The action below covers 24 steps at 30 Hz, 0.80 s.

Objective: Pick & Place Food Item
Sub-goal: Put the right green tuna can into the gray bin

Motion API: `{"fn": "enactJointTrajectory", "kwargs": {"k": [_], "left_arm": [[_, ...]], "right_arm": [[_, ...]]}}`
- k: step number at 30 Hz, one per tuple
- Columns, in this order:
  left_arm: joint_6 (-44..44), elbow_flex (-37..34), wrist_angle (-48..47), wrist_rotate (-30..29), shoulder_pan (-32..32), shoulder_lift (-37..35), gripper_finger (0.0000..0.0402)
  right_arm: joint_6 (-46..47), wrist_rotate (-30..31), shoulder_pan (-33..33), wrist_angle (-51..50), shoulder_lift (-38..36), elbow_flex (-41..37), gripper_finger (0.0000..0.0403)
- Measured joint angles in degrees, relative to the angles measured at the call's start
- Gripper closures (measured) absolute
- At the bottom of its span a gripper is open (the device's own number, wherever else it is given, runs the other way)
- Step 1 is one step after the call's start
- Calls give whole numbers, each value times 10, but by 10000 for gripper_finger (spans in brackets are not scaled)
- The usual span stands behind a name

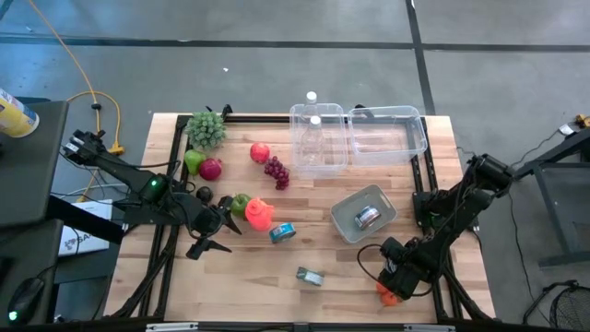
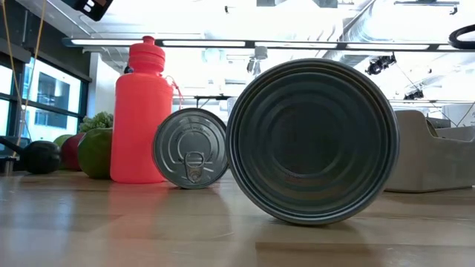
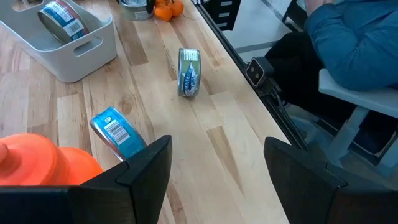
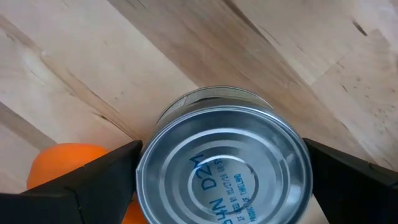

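Right gripper (image 4: 224, 186): sitting at the lower right of the high view, by the table's near edge; jaws are standing wide apart, one on each side of a silver can (image 4: 224, 165) seen end-on, not yet clamped.
Silver can: lying between the right fingers, with an orange (image 4: 68, 168) just beside it at lower left of the wrist frame.
Left gripper (image 1: 221, 221): waiting at centre left of the high view next to the red bottle (image 1: 259, 214); jaws are standing apart, holding nothing.
Grey bin (image 1: 343, 217): sitting right of centre in the high view, already holding one can (image 1: 368, 218); probably the drop point.
Step in hand: closing on the silver can, by my reading.
Doing it well: centring the can between the fingers, keeping the orange out of the pinch, once the jaws close, squeezing the curved wall squarely so it is not rolling away.
Risk: the finger nearest the orange may be nudging it off the edge.
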Motion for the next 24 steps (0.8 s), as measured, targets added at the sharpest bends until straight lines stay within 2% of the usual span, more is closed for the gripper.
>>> {"fn": "enactJointTrajectory", "kwargs": {"k": [9, 18, 24], "left_arm": [[0, 0, 0, 0, 0, 0, 156], [0, 0, 0, 0, 0, 0, 156], [0, 0, -1, 0, 0, 0, 156]], "right_arm": [[18, 8, 3, -11, 0, 0, 3], [30, 83, 26, -23, 1, -1, 4], [46, 102, 23, -31, 1, -2, 31]]}}
